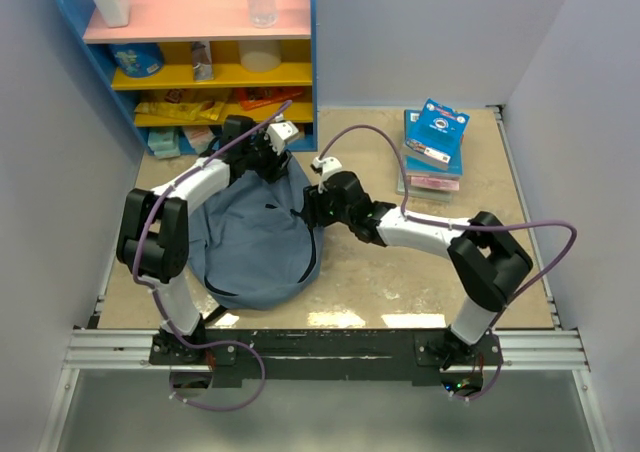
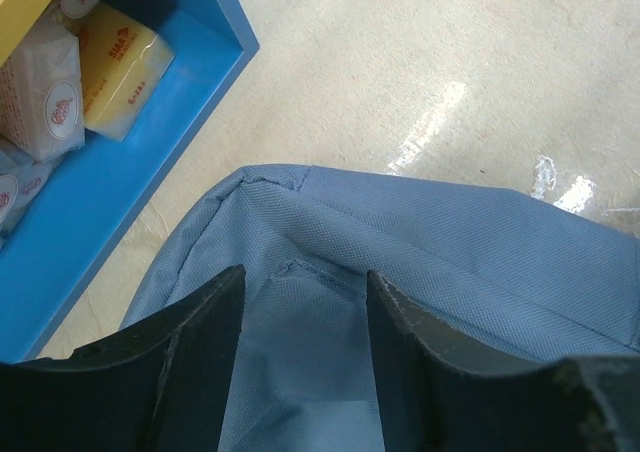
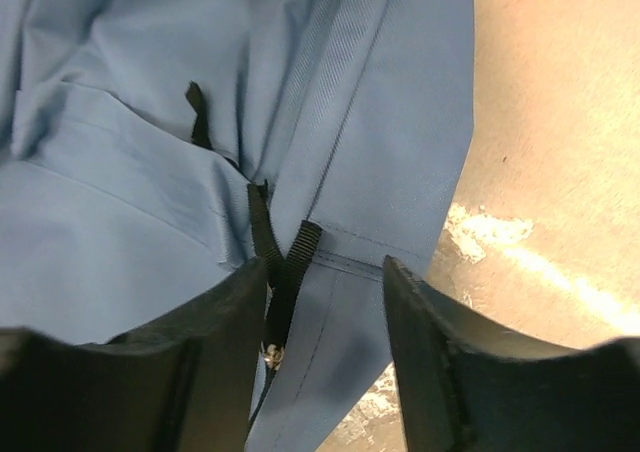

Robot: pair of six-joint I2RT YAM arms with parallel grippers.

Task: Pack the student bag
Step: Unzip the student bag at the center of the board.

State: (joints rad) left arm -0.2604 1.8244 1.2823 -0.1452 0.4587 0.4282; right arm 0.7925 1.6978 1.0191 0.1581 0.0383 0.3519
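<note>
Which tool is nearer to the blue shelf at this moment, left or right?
Left. The left tool sits over the far edge of the student bag, just beside the bottom corner of the blue shelf. The right tool is at the bag's right side, farther from the shelf.

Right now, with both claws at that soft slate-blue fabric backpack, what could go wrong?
The black webbing strap lies between the right gripper's open fingers and could snag if it pulls away. The soft slate-blue backpack lies limp, so the left gripper may pinch only a loose fold. The blue shelf stands close to it; a bump seems possible.
</note>
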